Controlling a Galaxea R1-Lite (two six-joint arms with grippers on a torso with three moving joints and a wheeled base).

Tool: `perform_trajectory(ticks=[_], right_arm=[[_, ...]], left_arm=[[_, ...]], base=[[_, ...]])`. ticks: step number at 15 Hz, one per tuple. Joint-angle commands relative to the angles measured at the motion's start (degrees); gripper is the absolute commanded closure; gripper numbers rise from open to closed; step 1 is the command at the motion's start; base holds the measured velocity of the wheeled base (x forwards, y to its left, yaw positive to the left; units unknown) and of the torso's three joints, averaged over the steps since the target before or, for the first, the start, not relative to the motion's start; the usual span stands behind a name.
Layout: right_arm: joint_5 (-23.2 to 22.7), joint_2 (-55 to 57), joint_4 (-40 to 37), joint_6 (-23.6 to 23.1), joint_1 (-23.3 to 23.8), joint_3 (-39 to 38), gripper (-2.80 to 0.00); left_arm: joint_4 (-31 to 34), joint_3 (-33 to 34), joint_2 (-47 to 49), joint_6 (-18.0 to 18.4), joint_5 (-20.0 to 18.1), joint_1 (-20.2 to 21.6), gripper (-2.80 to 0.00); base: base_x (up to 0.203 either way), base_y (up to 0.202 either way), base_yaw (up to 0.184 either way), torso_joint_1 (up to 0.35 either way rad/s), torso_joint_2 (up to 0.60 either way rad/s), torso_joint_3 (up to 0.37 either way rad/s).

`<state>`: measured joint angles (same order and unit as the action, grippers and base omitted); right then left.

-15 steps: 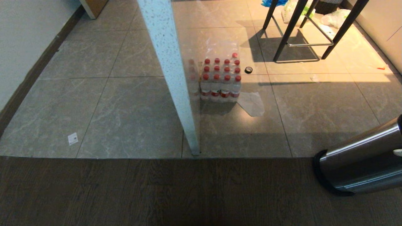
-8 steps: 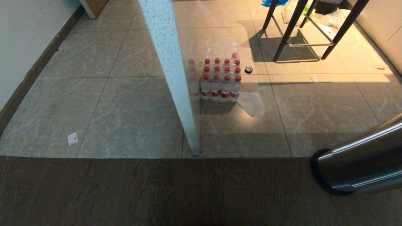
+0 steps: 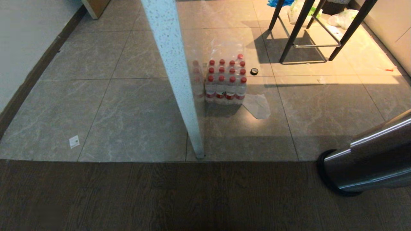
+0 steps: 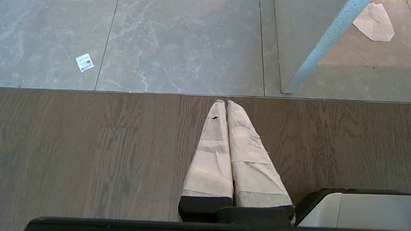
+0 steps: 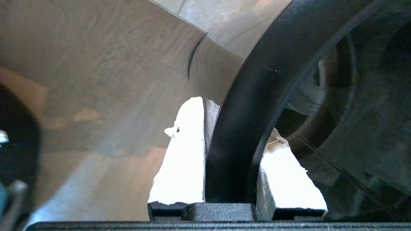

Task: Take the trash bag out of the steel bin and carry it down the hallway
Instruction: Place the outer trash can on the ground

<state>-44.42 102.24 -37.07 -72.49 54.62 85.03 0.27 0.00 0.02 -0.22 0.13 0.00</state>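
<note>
On the dark wood floor, the right gripper is clamping its jaws on the steel bin's black rim (bin tilting right); left gripper is idling closed, empty.

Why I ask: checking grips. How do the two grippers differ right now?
The right gripper is clamped on the black rim of the steel bin, one finger either side; the left gripper holds nothing. The right one's fingers stay apart around the rim; the left one's fingers press together, shut, over the wood floor. Both have pale wrapped fingers.
</note>
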Motion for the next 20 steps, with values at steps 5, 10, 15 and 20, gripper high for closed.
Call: perform_trajectory(ticks=[5, 10, 15, 20], right_arm=[[-0.5, -6.6, -4.9, -6.0, 3.1, 0.0, 0.0], [-0.9, -9.8, -12.0, -8.1, 5.9, 1.3, 0.0], [-3.0, -13.5, -14.1, -7.5, 6.2, 2.1, 0.0], [-6.5, -18.6, -21.6, -8.0, 6.2, 1.9, 0.0]], left_arm=[[0.0, 0.0, 0.0, 0.0, 0.0, 0.0, 0.0], [0.0, 0.0, 0.0, 0.0, 0.0, 0.0, 0.0], [0.0, 0.0, 0.0, 0.0, 0.0, 0.0, 0.0], [0.0, 0.0, 0.0, 0.0, 0.0, 0.0, 0.0]], base=[[0.0, 0.0, 0.0, 0.0, 0.0, 0.0], [0.0, 0.0, 0.0, 0.0, 0.0, 0.0], [0.0, 0.0, 0.0, 0.0, 0.0, 0.0], [0.0, 0.0, 0.0, 0.0, 0.0, 0.0]])
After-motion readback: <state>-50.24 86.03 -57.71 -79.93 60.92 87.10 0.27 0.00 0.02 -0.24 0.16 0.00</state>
